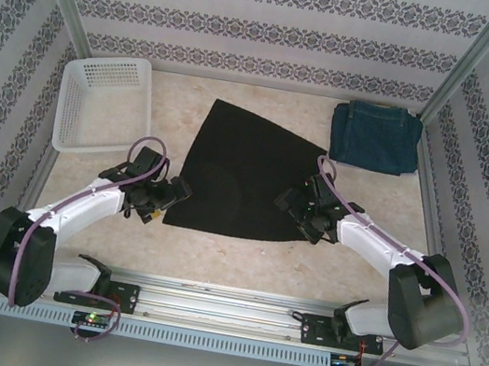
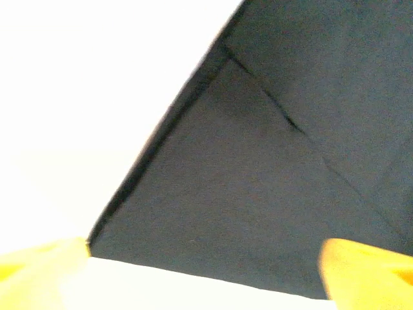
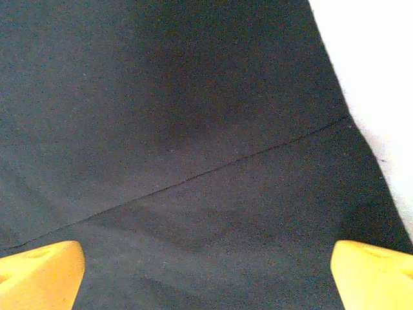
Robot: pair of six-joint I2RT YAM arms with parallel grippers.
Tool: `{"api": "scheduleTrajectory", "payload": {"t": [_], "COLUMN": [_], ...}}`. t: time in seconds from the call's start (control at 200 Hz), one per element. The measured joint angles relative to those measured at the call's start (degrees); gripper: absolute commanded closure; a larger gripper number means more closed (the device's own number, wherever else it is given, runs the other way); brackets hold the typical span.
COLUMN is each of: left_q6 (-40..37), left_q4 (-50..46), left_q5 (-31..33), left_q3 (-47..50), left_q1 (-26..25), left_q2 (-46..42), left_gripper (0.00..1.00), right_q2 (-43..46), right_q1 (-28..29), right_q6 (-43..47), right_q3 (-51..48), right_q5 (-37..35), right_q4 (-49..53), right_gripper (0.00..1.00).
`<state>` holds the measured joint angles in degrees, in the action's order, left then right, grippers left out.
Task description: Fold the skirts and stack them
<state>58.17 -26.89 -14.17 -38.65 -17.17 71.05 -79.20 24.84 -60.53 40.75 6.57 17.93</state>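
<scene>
left claw [image 1: 169, 196]: jaws wide apart, nothing clamped. Yellow fingers [image 2: 40, 268] straddle the near-left corner of the black skirt [image 1: 237, 172]. In the left wrist view the corner point lies just beside one fingertip and the cloth edge runs across to the other. Whether the tips touch the cloth, cannot tell.
right claw [image 1: 298, 204]: jaws fully spread, nothing gripped. Both yellow fingers [image 3: 40, 271] hang over black cloth, with a thin seam line crossing ahead of them. The cloth's right edge and the pale table [image 1: 240, 263] show just beyond the right fingertip.
left arm pose: reaches forward from its base and angles inward to the right. The wrist is low over the table, with the elbow joint back at the near-left side.
right arm pose: mirrors the left and angles inward to the left. The wrist is low at the skirt's right-hand edge.
black skirt: spread flat, a fan shape, lying between the two claws. Its narrow end points away from both.
denim skirt [image 1: 376, 136]: folded into a neat block, beyond the right claw and to its right, a short way from it.
basket [image 1: 99, 149]: white mesh, beyond the left claw and to its left, apart from the black skirt.
</scene>
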Motion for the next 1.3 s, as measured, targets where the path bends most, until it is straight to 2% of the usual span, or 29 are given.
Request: {"api": "scheduleTrajectory", "payload": {"t": [0.135, 0.2, 0.32, 0.455, 0.809, 0.904, 1.004, 1.079, 1.184, 1.219, 1.299], "left_q6": [-0.5, -0.7, -0.7, -0.6, -0.9, -0.9, -0.7, -0.9, -1.0, -1.2, -1.3], "left_q4": [-3.5, -4.4, -5.5, -5.7, -5.4, -5.1, -5.9, -6.5, -5.2, -4.9, -4.2], "left_q5": [2.3, 2.7, 3.1, 3.1, 5.0, 5.4, 5.7, 6.0, 5.3, 5.2, 5.0], "left_q3": [-0.3, -0.4, -0.6, -0.6, -2.3, -2.5, -2.7, -2.8, -3.7, -4.1, -4.7], "left_q1": [-1.0, -2.1, -2.8, -3.9, -4.6, -4.6, -4.6, -4.6, -5.0, -5.0, -5.0], "left_q2": [0.5, 0.9, 2.3, 4.6, 11.0, 12.2, 12.3, 12.2, 11.8, 11.3, 9.7], "left_gripper": [0.4, 0.41, 0.51, 0.56, 0.62, 0.7, 0.86, 0.91, 1.0, 1.0, 1.0], "right_q2": [0.0, 0.0, 0.0, 0.0, 0.1, 0.8, 2.5, 4.1, 7.2, 8.2, 9.7], "right_q1": [0.0, -0.4, -1.1, -1.5, -1.9, -2.1, -2.6, -3.4, -5.7, -6.5, -8.3], "right_q6": [0.0, 0.0, -0.1, -0.2, -0.2, -0.2, 0.1, 0.8, 1.8, 2.0, 2.6], "right_q3": [0.0, 0.0, 0.0, 0.0, 0.0, -0.3, -0.9, -1.2, -3.0, -4.0, -6.6], "right_q5": [-0.3, -0.5, -0.7, -0.7, -0.7, -0.7, -0.7, -1.0, -1.4, -1.4, -0.9], "right_q4": [-0.2, -0.2, -0.2, -0.2, -0.5, -0.5, 0.1, 1.2, 2.9, 3.4, 4.6], "right_gripper": [0.02, 0.02, 0.02, 0.02, 0.02, 0.02, 0.02, 0.03, 0.07, 0.09, 0.29]}}
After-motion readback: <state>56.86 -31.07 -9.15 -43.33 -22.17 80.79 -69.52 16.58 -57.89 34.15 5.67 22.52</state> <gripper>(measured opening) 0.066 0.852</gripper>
